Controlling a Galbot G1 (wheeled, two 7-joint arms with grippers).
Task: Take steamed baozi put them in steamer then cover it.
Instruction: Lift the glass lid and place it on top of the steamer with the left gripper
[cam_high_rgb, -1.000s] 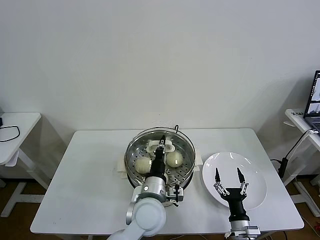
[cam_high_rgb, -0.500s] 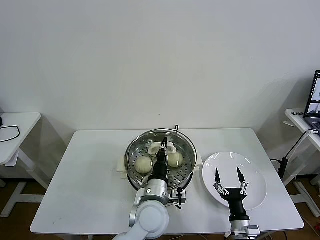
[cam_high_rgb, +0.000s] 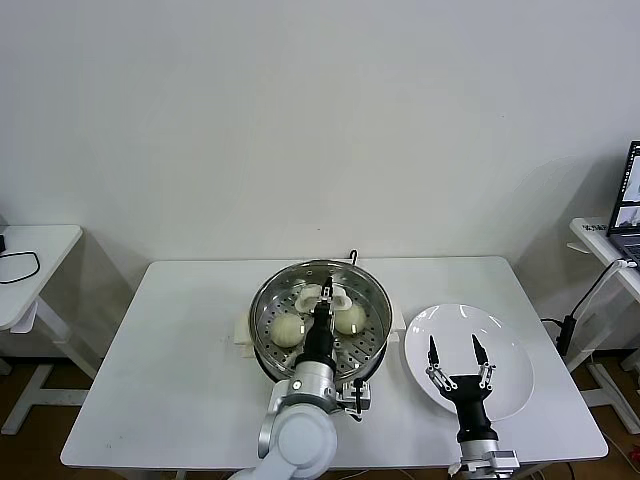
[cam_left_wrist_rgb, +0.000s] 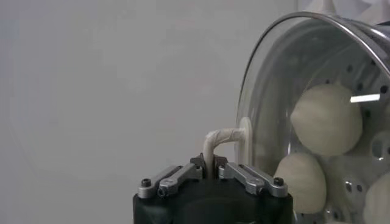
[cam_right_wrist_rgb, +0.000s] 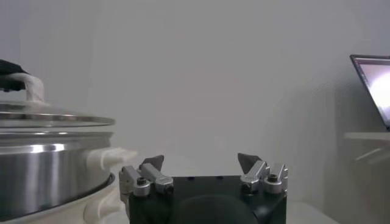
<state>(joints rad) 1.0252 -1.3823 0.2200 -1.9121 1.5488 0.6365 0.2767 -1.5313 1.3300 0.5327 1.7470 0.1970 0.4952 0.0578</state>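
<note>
Since the earlier frames the left arm has drawn a little nearer to the robot's body, while the lid it holds stays over the pot. At this moment the left gripper (cam_high_rgb: 327, 291) has its fingers (cam_left_wrist_rgb: 183, 177) clenched on the white handle (cam_left_wrist_rgb: 220, 141) of the round transparent glass cover (cam_high_rgb: 320, 303) with metal rim. The cover is held flat and centred just above the large shiny stainless-steel steamer (cam_high_rgb: 372, 352), rim above rim as far as I can judge, so the coming move is probably only to lower it and release. Through the glass the off-white steamed baozi (cam_high_rgb: 288, 331) sit on the perforated tray. To the right, near the steamer, the right gripper (cam_high_rgb: 455, 355) hovers with fingers released over the flat white plate (cam_high_rgb: 510, 350) on the white counter (cam_high_rgb: 180, 350). Nothing stands in the way.
</note>
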